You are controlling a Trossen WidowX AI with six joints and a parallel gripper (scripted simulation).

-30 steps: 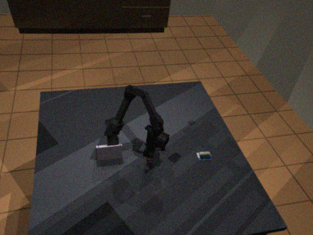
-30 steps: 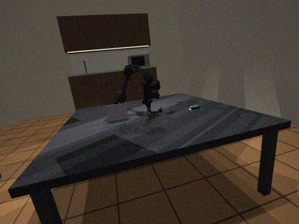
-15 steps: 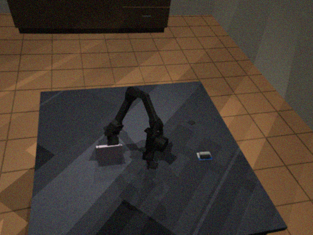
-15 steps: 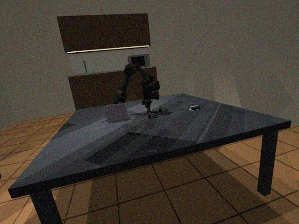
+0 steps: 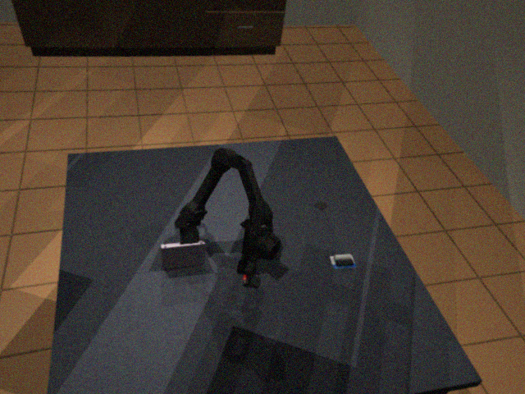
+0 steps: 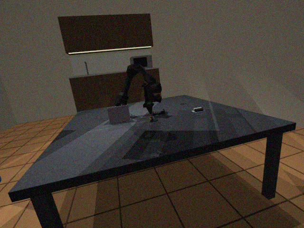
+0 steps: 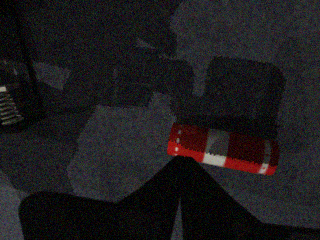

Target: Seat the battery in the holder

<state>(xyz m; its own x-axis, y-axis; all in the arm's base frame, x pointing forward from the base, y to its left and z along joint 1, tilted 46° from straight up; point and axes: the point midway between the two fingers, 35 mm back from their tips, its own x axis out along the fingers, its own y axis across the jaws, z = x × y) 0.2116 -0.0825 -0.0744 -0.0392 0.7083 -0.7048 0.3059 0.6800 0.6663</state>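
Note:
My gripper [image 6: 150,113] [image 7: 182,163] is shut with nothing between its fingers, low over the table and pointing down. The battery [image 7: 216,148] [image 5: 244,278] [image 6: 151,118], red with pale bands, lies crosswise just beyond the fingertips in the wrist view, outside the holder. The tips overlap its near edge there; whether they touch it, and whether it rests fully flat, I cannot tell. The dark holder [image 7: 31,95] [image 6: 160,112] is cut off at the left edge of the wrist view, apart from the battery, with its pale coil spring [image 7: 9,109] showing. The lip is not clear.
A grey box-like block [image 5: 184,258] [image 6: 118,114] stands by the arm's base. A small white and blue item with a dark top [image 5: 344,261] [image 6: 198,109] lies on the right. A small dark patch [image 5: 321,205] [image 6: 183,103] is farther back. Shadows darken the wrist view.

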